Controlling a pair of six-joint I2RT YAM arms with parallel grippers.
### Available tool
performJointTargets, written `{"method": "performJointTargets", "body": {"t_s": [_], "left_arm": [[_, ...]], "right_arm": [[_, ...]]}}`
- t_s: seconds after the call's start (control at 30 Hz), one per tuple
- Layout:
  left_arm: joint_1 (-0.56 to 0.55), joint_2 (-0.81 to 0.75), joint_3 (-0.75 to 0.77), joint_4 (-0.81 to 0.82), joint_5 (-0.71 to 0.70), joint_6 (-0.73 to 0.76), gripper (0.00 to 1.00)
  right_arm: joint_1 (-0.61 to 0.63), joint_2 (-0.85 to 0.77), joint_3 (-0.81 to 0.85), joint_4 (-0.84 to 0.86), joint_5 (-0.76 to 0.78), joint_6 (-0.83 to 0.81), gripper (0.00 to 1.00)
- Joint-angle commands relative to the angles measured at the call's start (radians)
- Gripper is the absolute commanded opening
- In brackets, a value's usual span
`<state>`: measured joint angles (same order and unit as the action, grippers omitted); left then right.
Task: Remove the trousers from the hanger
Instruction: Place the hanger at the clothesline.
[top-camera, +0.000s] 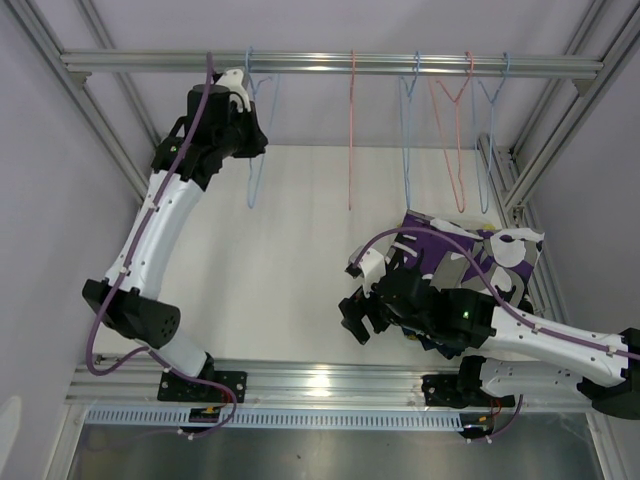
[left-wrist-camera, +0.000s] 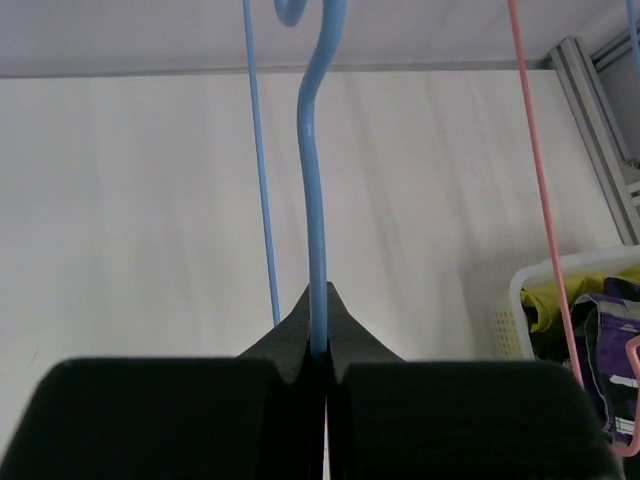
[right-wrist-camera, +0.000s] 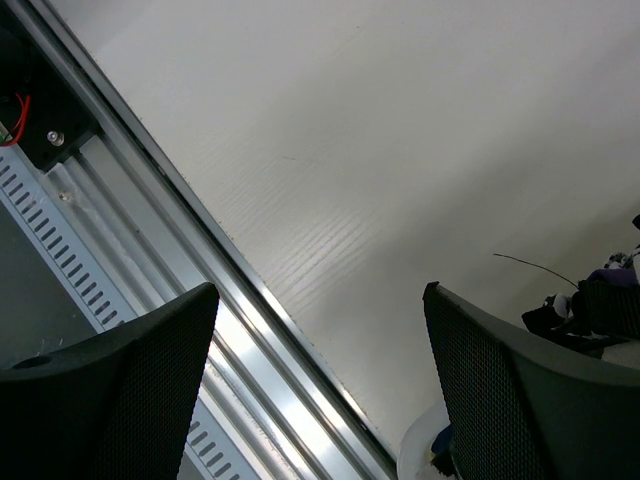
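Blue hanger (left-wrist-camera: 316, 200) pinched between left fingers (left-wrist-camera: 160, 420); right fingers (right-wrist-camera: 530, 400) spread wide over table (right-wrist-camera: 400, 150).

The white table (top-camera: 300, 250) has an aluminium rail (top-camera: 330, 378) along its near edge. A white plastic basket (left-wrist-camera: 506, 325) stands on it against the right edge, closer to the near-right corner, and holds folded trousers (top-camera: 505, 250), some patterned, one yellow-green.

White tabletop (top-camera: 300, 250), aluminium overhead rail (top-camera: 330, 62), pale grey walls (top-camera: 40, 180), slotted cable duct (top-camera: 300, 418) along near edge.
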<state>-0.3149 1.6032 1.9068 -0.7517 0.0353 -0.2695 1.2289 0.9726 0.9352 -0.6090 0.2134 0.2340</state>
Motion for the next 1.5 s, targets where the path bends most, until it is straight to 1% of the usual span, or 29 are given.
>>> {"method": "performJointTargets", "body": {"t_s": [0.0,0.23,0.4,0.73,1.27,1.43,1.47], "left_arm": [[0.01,-0.025,-0.051,0.026,0.037,-0.004,0.0],[0.01,-0.063,-0.14,0.072,0.037,-0.01,0.01],[0.01,-0.083,-0.146,0.078,0.035,-0.008,0.01],[0.01,-0.131,-0.227,0.11,0.023,-0.013,0.01],[0.01,-0.08,-0.058,0.019,-0.017,0.003,0.01],[0.01,-0.086,-0.058,0.009,-0.02,0.001,0.01],[0.01,-0.092,-0.09,0.015,-0.025,-0.002,0.01]], "right_arm": [[0.007,0.0,0.001,0.014,0.018,-0.007,0.88],[0.006,0.011,0.001,0.015,0.017,-0.007,0.88],[0.007,0.012,-0.001,0.012,0.021,-0.005,0.88],[0.007,0.021,-0.001,0.012,0.029,-0.004,0.88],[0.007,0.023,-0.003,0.012,0.041,-0.004,0.88],[0.007,0.026,-0.001,0.014,0.04,-0.005,0.88],[0.007,0.029,-0.001,0.012,0.04,-0.005,0.88]]}}
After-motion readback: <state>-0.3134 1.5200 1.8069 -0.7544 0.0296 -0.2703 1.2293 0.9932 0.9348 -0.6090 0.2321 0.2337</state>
